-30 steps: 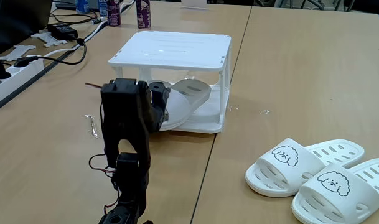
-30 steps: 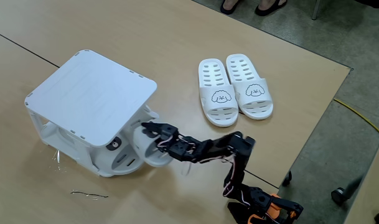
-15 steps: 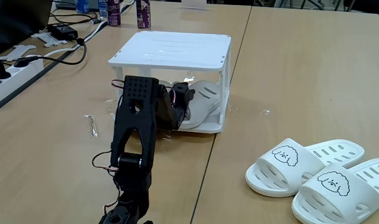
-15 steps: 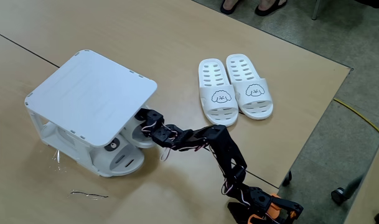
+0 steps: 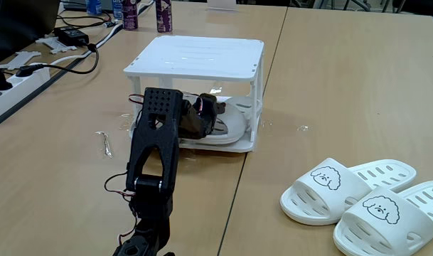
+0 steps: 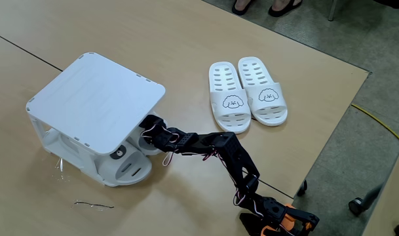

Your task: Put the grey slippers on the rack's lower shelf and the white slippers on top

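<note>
The white rack [image 5: 195, 53] [image 6: 94, 98] stands on the wooden table. My gripper [image 5: 207, 114] [image 6: 147, 128] reaches in under its slatted top and looks shut on one grey slipper [image 5: 234, 126] [image 6: 145, 143]. That slipper lies flat on the lower shelf [image 5: 220, 147]. The jaws are partly hidden by the rack's top. A second grey slipper [image 6: 130, 169] with a bear face sits on the same tier beside it. The white slippers [image 5: 358, 198] [image 6: 246, 95], each with a dog face, lie side by side on the table, away from the rack.
A power strip [image 5: 10, 78] with black cables and some bottles [image 5: 163, 14] line the far left of the table. A thin loose wire [image 5: 102, 142] [image 6: 94, 205] lies by the rack. The table edge [image 6: 330, 124] runs close past the white slippers.
The arm stretched forward and carried the grey slipper from in front of the rack into it. The slipper went from tilted up to flat on the lower shelf.
</note>
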### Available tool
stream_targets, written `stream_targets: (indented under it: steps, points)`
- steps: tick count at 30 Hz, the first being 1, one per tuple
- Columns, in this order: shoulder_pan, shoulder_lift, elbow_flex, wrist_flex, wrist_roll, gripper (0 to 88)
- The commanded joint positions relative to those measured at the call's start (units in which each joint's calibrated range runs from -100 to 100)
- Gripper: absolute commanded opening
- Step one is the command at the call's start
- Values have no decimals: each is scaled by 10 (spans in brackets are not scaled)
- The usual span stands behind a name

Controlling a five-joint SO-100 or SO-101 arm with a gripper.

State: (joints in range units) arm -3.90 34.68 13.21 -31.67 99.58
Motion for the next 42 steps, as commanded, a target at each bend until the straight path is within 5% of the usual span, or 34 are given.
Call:
stream_targets:
  steps: [1, 9, 31, 37, 42]
  points:
    - [-7, -27, -43, 11, 4, 51]
    - [-7, -91, 8, 11, 4, 263]
    - [3, -534, 500, 10, 4, 258]
    - [76, -691, 579, -3, 4, 0]
    - [118, -709, 753, -266, 4, 8]
